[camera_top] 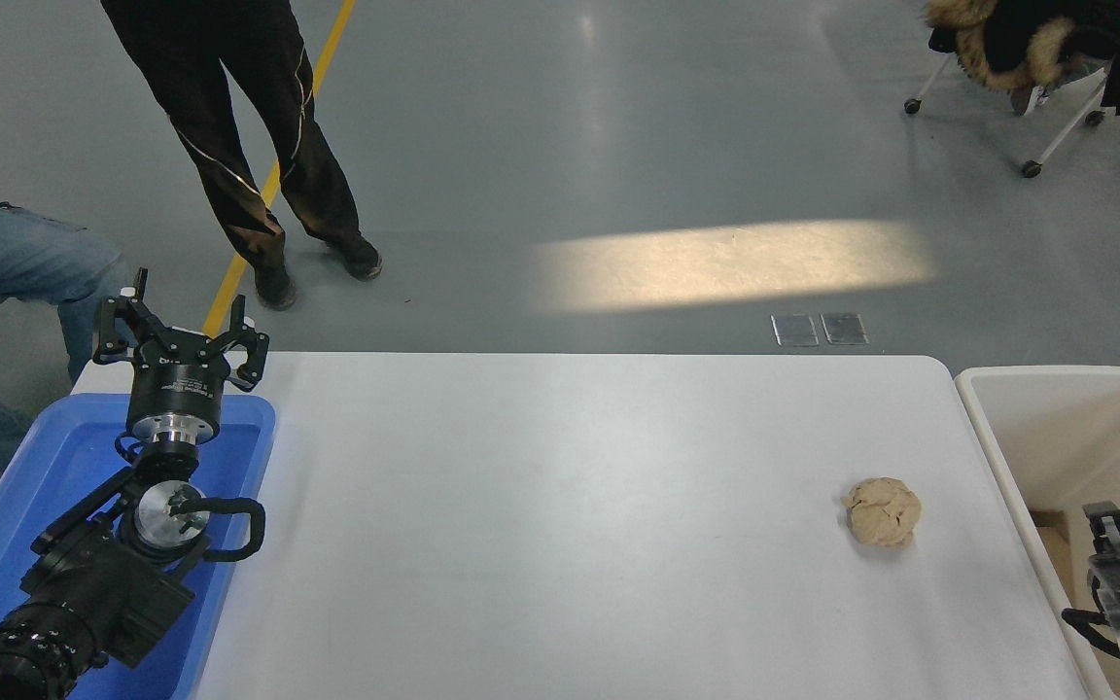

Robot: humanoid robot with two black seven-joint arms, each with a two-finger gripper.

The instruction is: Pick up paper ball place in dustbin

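Nearest me, at the lower right edge, my right gripper [1109, 530] hangs over the dustbin [997, 457]. Only part of it shows, and I cannot tell how its fingers stand. At the lower left, my left gripper [181, 335] sits parked above the blue tray [30, 457], fingers spread wide and holding nothing.

Further out, the paper ball [882, 511] lies on the white table [560, 486], near the right edge and just beside the dustbin, untouched. My worry is the reach: the arm must clear the bin's rim, and a clipped wall could jolt the bin. The ball looks light and creased, so a glancing finger may roll it off the smooth, glossy tabletop.

Beyond the table, grey floor carries a yellow line [273, 185] and a patch of light. One person [249, 146] stands there; another sits at the left edge.
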